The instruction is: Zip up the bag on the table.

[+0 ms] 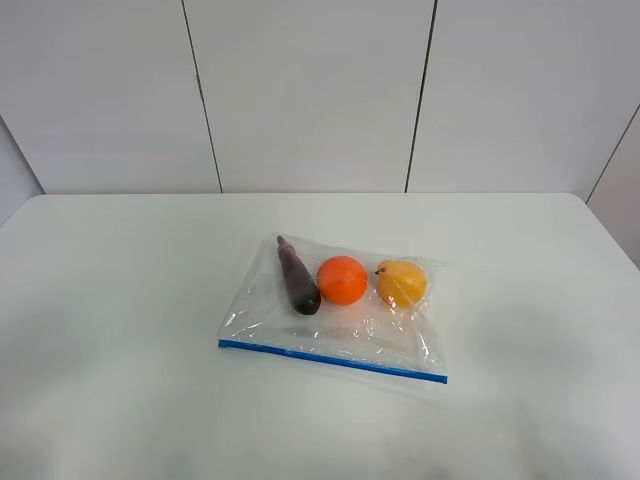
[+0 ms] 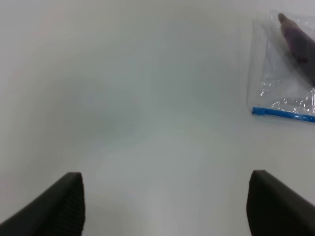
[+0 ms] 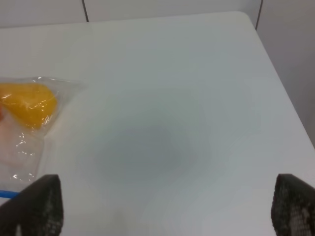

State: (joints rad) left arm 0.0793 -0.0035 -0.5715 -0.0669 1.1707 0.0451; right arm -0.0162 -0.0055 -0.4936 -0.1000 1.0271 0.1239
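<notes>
Above the table, both end effectors hover spread wide, well clear of the bag

A plain lab or test room. A bare white tabletop with rounded corners stands against a wall of pale grey panels split by thin dark seams.

I saw the bag lying flat near the middle of the table, a clear plastic rectangle set slightly askew, its blue zipper strip running along the edge nearest the camera. Through the plastic I made out a purple eggplant, an orange and a yellow pear side by side toward the far edge. The tabletop was plain white and smooth with rounded corners.
</notes>
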